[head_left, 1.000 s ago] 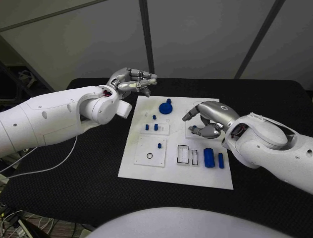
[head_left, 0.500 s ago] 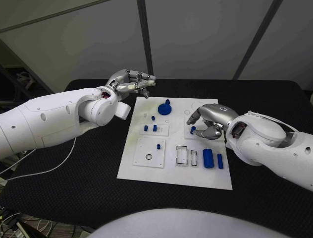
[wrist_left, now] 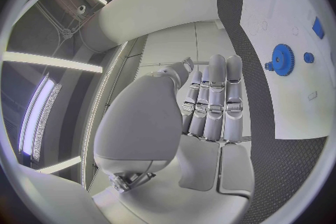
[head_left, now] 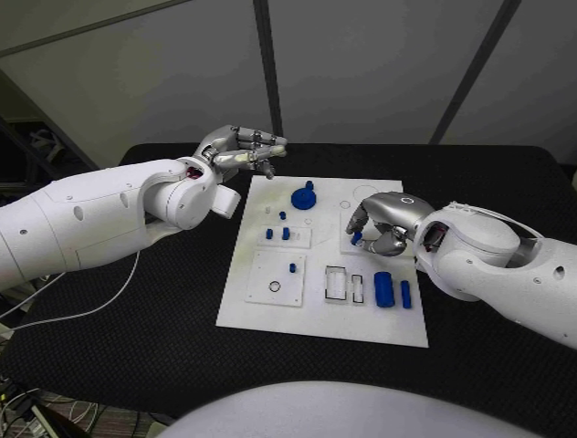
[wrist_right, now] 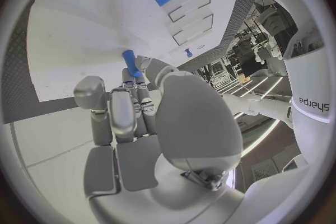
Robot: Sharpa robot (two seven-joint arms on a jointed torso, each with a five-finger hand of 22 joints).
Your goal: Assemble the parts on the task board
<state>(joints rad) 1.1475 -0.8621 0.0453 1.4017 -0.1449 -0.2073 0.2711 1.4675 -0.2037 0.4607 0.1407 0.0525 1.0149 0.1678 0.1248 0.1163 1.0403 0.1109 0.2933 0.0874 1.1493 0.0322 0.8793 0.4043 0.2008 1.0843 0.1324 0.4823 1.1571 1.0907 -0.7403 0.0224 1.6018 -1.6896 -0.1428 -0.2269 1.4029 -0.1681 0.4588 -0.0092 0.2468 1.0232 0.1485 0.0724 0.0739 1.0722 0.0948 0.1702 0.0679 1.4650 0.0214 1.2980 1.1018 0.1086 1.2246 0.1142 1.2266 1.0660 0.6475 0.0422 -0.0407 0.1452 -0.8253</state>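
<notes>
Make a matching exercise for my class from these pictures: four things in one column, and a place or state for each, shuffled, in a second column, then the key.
Things
1. silver left hand
2. silver right hand
3. blue toothed gear part
4. large blue cylinder part

Places or states
A. lies on the white task board near its edge closest to the robot
B. pinches a small blue peg over the board
C. stands at the board's far end
D. fingers curled, holding nothing, beyond the board's far left corner

Pairs: 1-D, 2-B, 3-C, 4-A

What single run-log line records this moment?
left hand: part open, off board | right hand: pinching blue peg over task board
</notes>
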